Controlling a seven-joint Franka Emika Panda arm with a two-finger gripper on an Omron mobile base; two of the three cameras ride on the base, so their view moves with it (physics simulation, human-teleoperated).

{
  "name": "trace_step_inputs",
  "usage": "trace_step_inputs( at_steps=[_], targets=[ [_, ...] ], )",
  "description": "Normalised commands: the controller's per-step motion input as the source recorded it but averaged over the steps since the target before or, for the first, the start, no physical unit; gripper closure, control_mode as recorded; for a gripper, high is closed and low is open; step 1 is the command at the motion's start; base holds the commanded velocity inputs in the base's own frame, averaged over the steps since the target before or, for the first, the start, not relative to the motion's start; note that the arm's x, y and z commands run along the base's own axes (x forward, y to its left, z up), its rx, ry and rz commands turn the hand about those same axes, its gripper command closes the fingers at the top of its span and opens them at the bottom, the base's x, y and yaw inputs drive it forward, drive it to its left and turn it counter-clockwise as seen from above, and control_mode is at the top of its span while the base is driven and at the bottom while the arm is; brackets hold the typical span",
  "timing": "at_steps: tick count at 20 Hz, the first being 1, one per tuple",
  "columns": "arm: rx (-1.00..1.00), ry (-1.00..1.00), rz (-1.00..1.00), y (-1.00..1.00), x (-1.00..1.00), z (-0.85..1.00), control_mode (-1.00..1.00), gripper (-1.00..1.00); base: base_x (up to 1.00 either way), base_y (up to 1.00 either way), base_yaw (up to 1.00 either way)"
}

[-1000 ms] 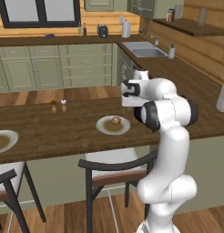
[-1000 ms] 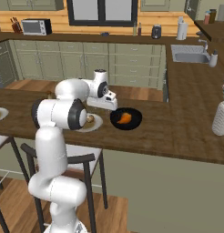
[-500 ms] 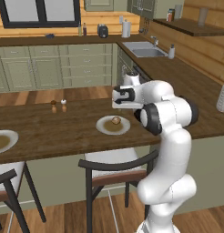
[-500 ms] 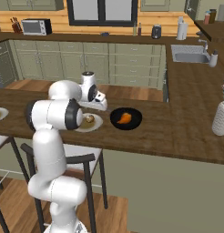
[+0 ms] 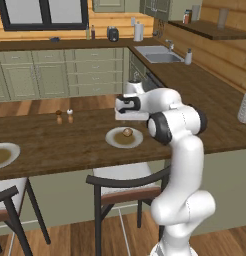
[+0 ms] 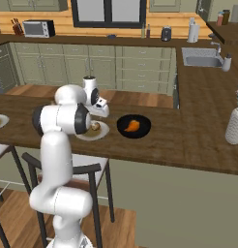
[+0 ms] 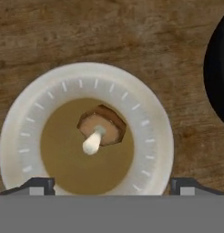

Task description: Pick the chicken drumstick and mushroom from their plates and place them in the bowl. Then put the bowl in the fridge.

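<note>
The gripper hangs above a white plate on the wooden counter, its two dark fingertips spread wide apart, one near each side of the plate's near rim, holding nothing. The mushroom lies on the plate's brown centre, on its side, with a tan-brown cap and a pale stem. In the left base view the same plate sits just below the arm's hand, the mushroom a small tan lump on it.

To the right of this plate, close beside it but apart, the black bowl rests on the counter with the orange drumstick inside it. Its dark rim shows at the right edge of the hand view.

A second white plate sits far to the left on the counter, well apart from the first. Two small shakers stand on the far side of the counter, between the two plates.
</note>
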Motion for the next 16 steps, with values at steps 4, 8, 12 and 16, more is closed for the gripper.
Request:
trace_step_inputs(
  at_steps=[4, 8, 12, 16],
  targets=[
    [0.0, 0.11, 0.0, 0.16, 0.44, -0.21, -1.0, -1.0, 0.0, 0.0, 0.0],
    [0.0, 0.17, 0.0, 0.01, 0.5, -0.31, -1.0, -1.0, 0.0, 0.0, 0.0],
    [0.0, 0.16, 0.0, 0.0, 0.42, -0.46, -1.0, -1.0, 0.0, 0.0, 0.0],
    [0.0, 0.13, 0.0, 0.01, 0.18, -0.54, -1.0, -1.0, 0.0, 0.0, 0.0]
  ],
)
